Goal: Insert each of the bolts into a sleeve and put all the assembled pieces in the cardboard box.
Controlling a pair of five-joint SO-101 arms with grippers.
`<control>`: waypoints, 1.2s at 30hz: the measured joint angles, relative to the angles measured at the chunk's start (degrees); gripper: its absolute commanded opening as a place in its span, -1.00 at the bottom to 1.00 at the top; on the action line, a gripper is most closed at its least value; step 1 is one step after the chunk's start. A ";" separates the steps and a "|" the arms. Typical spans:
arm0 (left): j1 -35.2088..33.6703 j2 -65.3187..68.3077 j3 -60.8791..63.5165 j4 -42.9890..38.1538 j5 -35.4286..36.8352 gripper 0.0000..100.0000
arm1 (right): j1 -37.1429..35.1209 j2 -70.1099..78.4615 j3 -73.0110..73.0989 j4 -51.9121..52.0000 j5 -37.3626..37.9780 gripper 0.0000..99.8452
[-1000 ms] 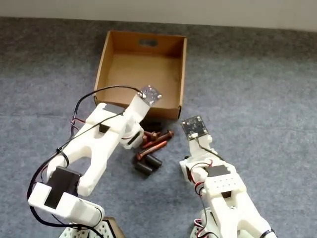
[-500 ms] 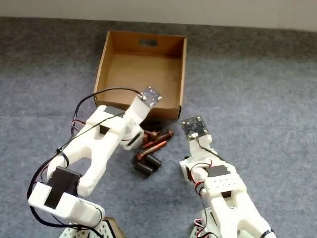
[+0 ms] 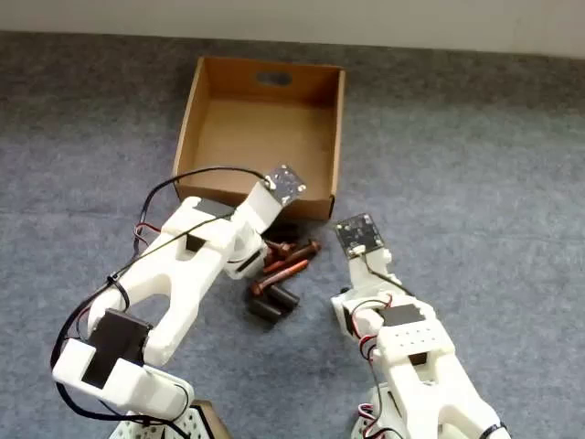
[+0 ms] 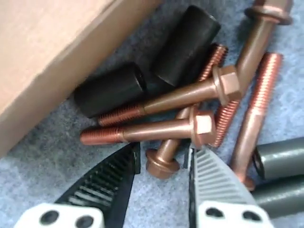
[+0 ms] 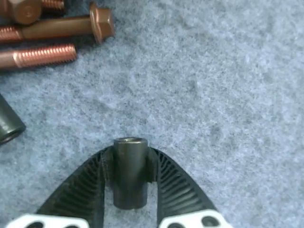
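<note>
Several copper bolts [image 3: 289,260] lie in a heap just in front of the cardboard box [image 3: 190,119], with two black sleeves [image 3: 274,302] beside them. My left gripper [image 4: 164,153] is open, low over the heap, and its fingers [image 4: 110,181] stand either side of one bolt's head [image 4: 161,165]. More bolts [image 4: 156,129] and two black sleeves [image 4: 110,89] lie just beyond, against the box wall [image 4: 42,52]. My right gripper [image 5: 130,154] is shut on a black sleeve [image 5: 129,190], down at the carpet to the right of the heap. The right arm [image 3: 402,334] stands at the lower right.
Grey carpet [image 3: 475,165] covers the table. The box is open at the top with nothing inside. Two greyer sleeves [image 4: 280,159] lie beside the left gripper. Bolt ends [image 5: 57,28] and a sleeve's rim [image 5: 8,126] show near the right gripper. Black cables loop off the left arm [image 3: 174,274].
The left arm's wrist has shifted slightly right and down toward the heap of bolts. The right arm has kept still with the sleeve.
</note>
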 measured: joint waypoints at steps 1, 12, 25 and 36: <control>0.09 0.00 0.09 0.00 -0.18 -0.89 | 0.00 0.00 0.00 0.00 0.00 -0.99; 0.35 0.00 -0.26 4.40 -0.53 -0.98 | 0.00 0.00 0.00 0.00 0.00 -0.99; -19.25 -0.18 -0.09 14.07 -18.29 -0.98 | 0.00 0.00 0.00 0.00 0.00 -0.99; -36.92 -7.74 -2.99 24.00 -41.23 -0.98 | 0.00 0.00 0.00 0.00 0.00 -0.99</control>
